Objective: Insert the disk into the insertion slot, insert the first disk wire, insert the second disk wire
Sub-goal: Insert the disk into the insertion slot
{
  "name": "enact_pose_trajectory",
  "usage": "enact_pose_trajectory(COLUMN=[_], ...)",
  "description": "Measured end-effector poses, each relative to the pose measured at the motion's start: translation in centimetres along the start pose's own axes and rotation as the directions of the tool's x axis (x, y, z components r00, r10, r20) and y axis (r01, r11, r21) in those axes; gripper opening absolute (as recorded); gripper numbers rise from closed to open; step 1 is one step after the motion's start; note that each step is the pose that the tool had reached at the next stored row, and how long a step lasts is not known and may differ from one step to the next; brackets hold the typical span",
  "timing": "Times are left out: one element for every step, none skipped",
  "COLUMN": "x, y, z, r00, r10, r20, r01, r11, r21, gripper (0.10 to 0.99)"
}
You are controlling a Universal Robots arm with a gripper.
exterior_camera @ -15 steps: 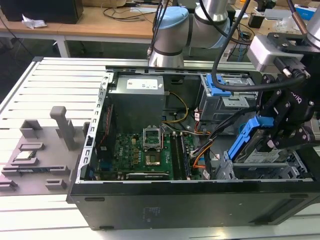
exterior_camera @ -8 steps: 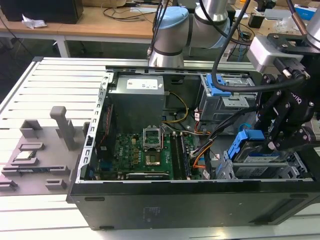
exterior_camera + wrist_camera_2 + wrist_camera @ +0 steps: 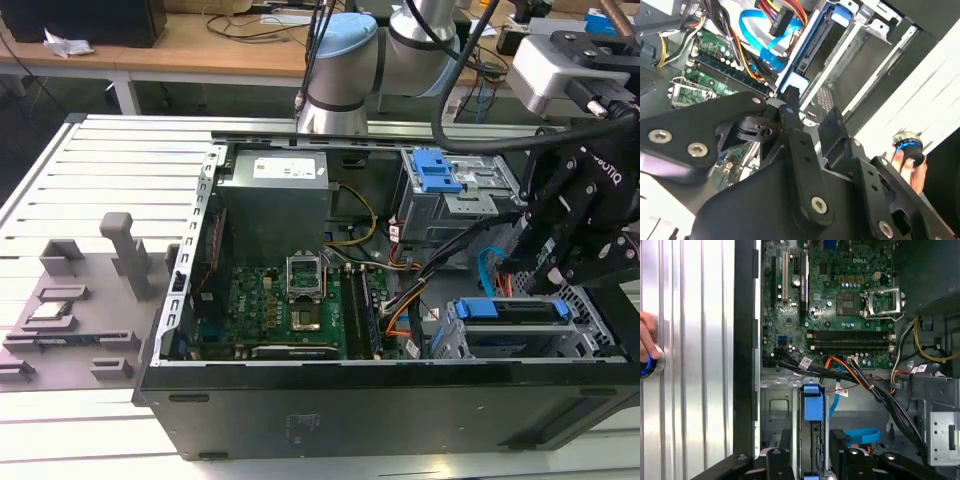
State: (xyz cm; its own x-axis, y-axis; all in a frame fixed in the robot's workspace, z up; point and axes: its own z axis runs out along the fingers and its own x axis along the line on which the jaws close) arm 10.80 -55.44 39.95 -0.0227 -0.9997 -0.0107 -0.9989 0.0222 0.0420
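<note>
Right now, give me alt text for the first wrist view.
Open computer case from above: the disk in its blue carrier sits edge-on in the grey slot, the tool over it. Motherboard and cables lie beyond; a hand rests outside.

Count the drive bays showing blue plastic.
2. One is the tall cage by the arm's base; the other is the slot holding the disk, under the gripper at the exterior view's right. The gripper may hide more.
</note>
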Motion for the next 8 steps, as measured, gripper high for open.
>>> enact_pose_trajectory(x=[-0.11,-0.26,-0.36,-0.45,-0.56,-0.64,-0.66,-0.67], y=[0.00,0.00,0.00,0.01,0.01,0.00,0.01,0.00], z=[0.00,0.01,0.03,0.07,0.15,0.24,0.29,0.33], r00=[1.0000,1.0000,1.0000,1.0000,1.0000,1.0000,1.0000,1.0000], r10=[0.000,0.000,0.000,0.000,0.000,0.000,0.000,0.000], r20=[0.0008,0.0012,0.0012,0.0014,0.0013,0.0013,0.0016,0.0014], r01=[0.000,0.000,0.000,0.000,0.000,0.000,0.000,0.000], r11=[1.0000,1.0000,1.0000,1.0000,1.0000,1.0000,1.0000,1.0000], r21=[0.000,0.000,0.000,0.000,0.000,0.000,0.000,0.000], gripper=[0.431,0.416,0.349,0.286,0.227,0.165,0.165,0.106])
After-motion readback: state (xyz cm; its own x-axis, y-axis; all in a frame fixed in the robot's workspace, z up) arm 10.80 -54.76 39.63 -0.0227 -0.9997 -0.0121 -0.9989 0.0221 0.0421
